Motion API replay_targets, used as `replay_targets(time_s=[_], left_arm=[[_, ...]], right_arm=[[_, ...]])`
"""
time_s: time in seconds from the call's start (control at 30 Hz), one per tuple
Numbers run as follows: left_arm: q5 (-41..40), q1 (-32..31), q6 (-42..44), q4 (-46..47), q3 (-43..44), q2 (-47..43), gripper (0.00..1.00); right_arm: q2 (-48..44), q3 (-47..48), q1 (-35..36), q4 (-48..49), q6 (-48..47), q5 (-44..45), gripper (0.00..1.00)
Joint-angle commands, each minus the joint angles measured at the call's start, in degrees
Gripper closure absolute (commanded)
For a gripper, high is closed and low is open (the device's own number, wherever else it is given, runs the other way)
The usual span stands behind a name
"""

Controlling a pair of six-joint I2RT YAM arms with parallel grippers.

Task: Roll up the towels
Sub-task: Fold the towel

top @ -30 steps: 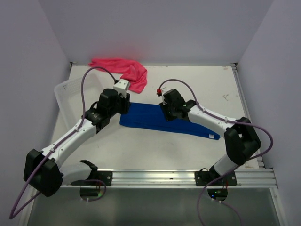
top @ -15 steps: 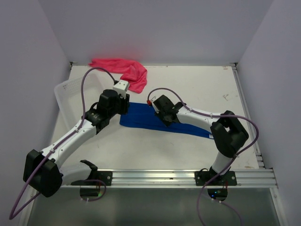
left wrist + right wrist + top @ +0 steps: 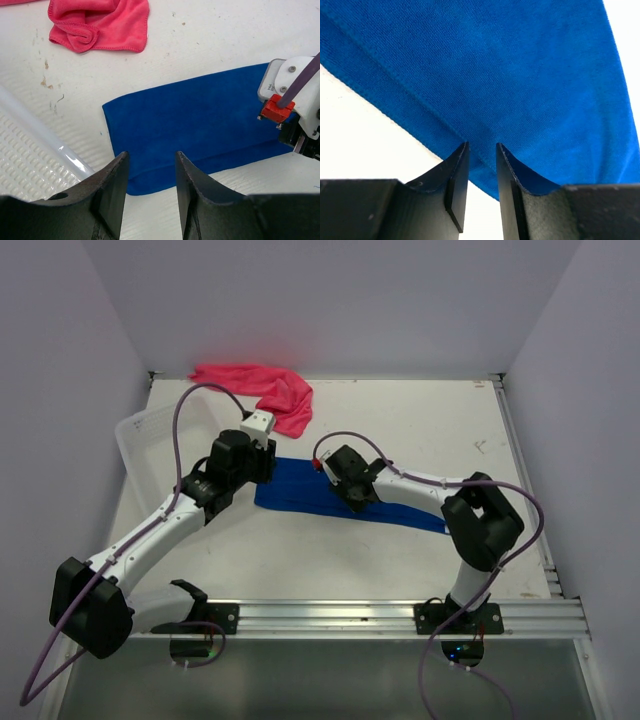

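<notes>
The royal blue cloth towel [image 3: 300, 495] is soft and floppy; we'd pinch its nine o'clock end. Left gripper [image 3: 150, 159] loose, empty; right gripper [image 3: 481, 148], we cannot tell.

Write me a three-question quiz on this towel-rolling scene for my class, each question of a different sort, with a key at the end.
1. Multiple choice: which towel lies flat below the right gripper? A) the pink one B) the blue one C) neither
2. True or false: the pink towel lies bunched up on the table, outside the basket.
3. Fill the gap: the ____ gripper is the one nearer the basket.

Key
1. B, the blue towel.
2. True.
3. Left: the left gripper.
</notes>
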Motion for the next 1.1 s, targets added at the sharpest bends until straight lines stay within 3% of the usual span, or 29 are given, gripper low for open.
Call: replay_targets(time_s=[0.0, 0.5, 0.8, 1.07], left_arm=[[0.77, -0.1, 1.08, 1.33, 0.27, -0.03, 0.54], [1.91, -0.1, 0.82, 1.51, 0.27, 0.06, 0.54], [2.09, -0.1, 0.82, 1.51, 0.27, -0.29, 0.53], [2.7, -0.1, 0.73, 1.51, 0.27, -0.47, 0.53]], right_arm=[[0.72, -0.22, 0.44, -0.27, -0.94, -1.46, 0.68], [2.74, 0.05, 0.35, -0.71, -0.94, -0.41, 0.67], [2.31, 0.75, 0.35, -0.97, -0.15, 0.47, 0.74], [1.96, 2.16, 0.44, -2.37, 0.03, 0.3, 0.87]])
